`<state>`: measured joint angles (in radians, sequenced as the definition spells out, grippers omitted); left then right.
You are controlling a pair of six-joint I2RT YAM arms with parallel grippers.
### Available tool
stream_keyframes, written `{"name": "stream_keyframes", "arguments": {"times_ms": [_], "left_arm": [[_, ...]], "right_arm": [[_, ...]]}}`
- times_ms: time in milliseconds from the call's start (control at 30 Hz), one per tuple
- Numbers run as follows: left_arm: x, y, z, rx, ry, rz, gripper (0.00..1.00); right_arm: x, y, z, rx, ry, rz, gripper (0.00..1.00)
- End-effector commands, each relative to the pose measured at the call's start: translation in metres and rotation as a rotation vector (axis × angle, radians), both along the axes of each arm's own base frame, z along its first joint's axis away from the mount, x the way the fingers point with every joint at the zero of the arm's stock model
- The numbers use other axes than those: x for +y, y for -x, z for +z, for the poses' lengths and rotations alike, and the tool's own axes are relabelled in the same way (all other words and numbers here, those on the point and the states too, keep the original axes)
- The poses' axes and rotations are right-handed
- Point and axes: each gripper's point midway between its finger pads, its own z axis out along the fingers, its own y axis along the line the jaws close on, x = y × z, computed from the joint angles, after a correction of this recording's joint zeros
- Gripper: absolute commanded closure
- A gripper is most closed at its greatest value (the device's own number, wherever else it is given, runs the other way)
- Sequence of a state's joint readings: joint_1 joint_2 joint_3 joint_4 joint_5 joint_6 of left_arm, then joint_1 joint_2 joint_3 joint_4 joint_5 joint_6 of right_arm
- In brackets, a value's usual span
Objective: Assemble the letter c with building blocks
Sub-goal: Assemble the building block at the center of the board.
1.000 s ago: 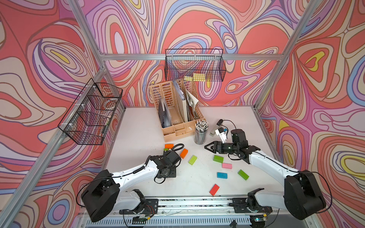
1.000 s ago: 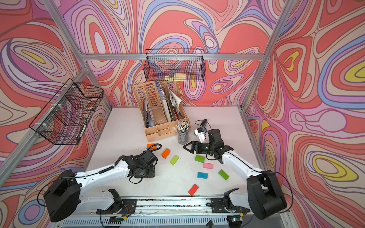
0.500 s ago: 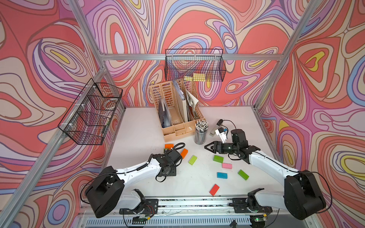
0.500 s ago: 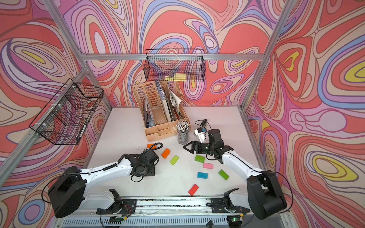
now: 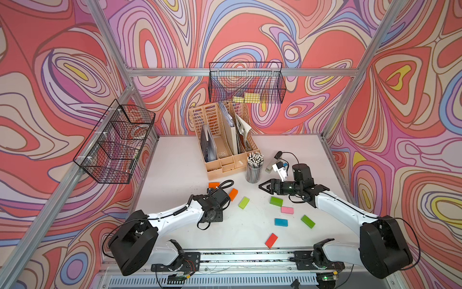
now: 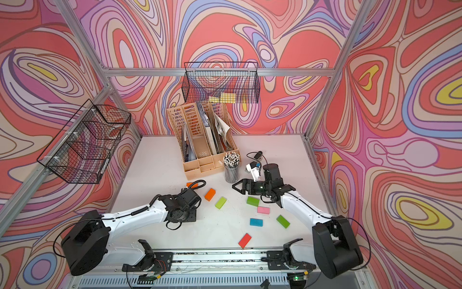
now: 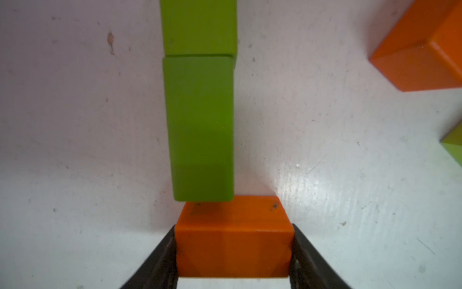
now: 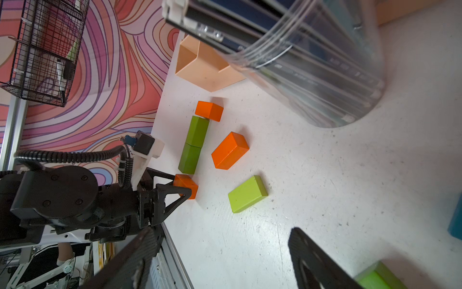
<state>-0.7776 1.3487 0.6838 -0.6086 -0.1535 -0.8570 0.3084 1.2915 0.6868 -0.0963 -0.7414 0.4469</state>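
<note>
Left gripper (image 7: pixel 233 226) edged forward; orange block (image 7: pixel 233 250) between jaws (touching green block (image 7: pixel 200 125)).

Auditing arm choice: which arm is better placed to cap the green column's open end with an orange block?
Left. The left gripper holds an orange block at the end of the green column; the right gripper is open by the pencil cup.
</note>
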Motion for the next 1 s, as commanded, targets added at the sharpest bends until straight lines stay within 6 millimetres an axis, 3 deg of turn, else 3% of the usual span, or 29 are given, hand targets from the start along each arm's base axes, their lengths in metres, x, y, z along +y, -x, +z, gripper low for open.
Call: {"name": "stream_keyframes", "arguments": {"times_ms": [0, 467, 967], "left_arm": [[-0.0038, -0.0080, 0.0033, -0.016, 0.010, 0.017, 0.39], [0.0053, -0.0070, 0.0035, -0.024, 0.002, 0.066, 0.37], [0.0001, -0.0087, -0.0007, -0.016, 0.025, 0.084, 0.36]], "right_arm": [[0.0007, 0.0032, 0.0008, -0.011, -0.005, 0.009, 0.12], [0.0002, 0.0034, 0.0009, -0.013, -0.002, 0.008, 0.12], [0.0003, 0.0033, 0.0004, -0.012, -0.001, 0.009, 0.12]]}}
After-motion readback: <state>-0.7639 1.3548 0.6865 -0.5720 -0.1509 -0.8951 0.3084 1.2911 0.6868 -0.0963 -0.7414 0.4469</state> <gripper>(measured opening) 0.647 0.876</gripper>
